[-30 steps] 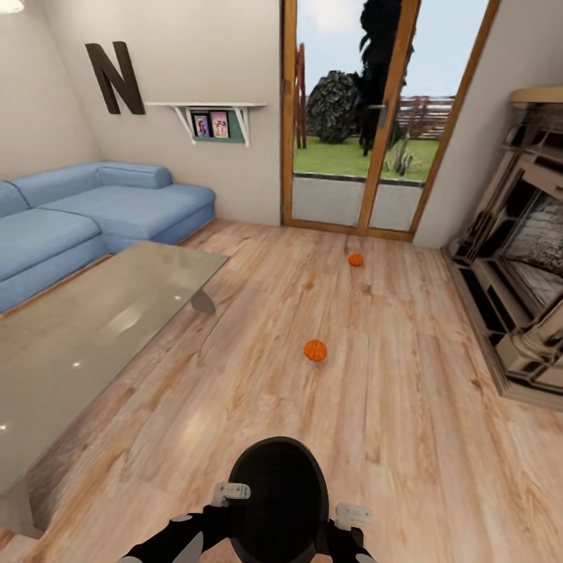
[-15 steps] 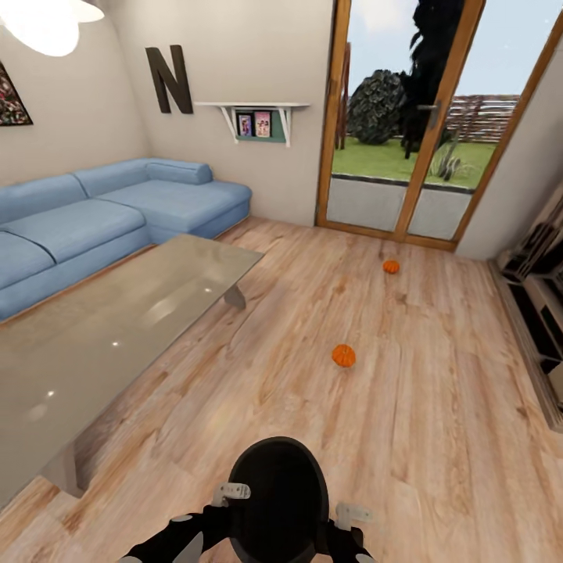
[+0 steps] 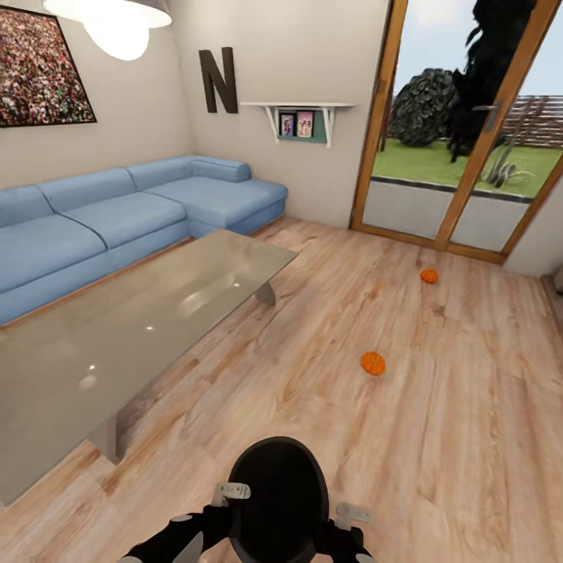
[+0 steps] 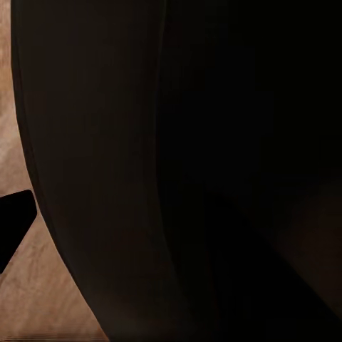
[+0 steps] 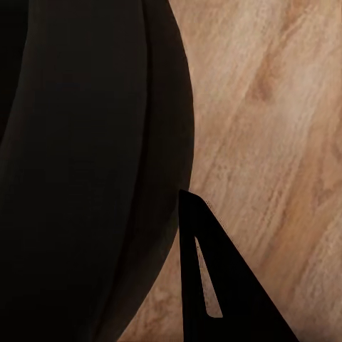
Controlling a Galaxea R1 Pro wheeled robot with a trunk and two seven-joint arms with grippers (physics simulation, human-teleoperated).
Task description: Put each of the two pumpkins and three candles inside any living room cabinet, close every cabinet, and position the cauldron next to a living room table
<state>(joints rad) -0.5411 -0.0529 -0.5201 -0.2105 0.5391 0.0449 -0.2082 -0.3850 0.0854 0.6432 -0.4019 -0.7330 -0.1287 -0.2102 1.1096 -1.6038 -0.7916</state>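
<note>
Resting between both forearms, the matte black round-bellied cauldron [image 3: 277,500] sits low before the robot. Two ribbed orange pumpkins [image 3: 373,363] [image 3: 428,275] lie on the wood-grain floor [image 3: 469,438]. Jaw state on either side cannot be determined.

Ahead of us the wood floor [image 3: 438,438] lies open all the way to the glass doors [image 3: 461,180], with just two pumpkins on it: one near [image 3: 373,363], one farther off [image 3: 428,275], well apart. To our left the glass table [image 3: 133,328] blocks the way, and the sofa [image 3: 117,219] stands behind it. The cauldron [image 3: 277,500] sits between our arms, close against both wrist cameras [image 5: 85,171].
</note>
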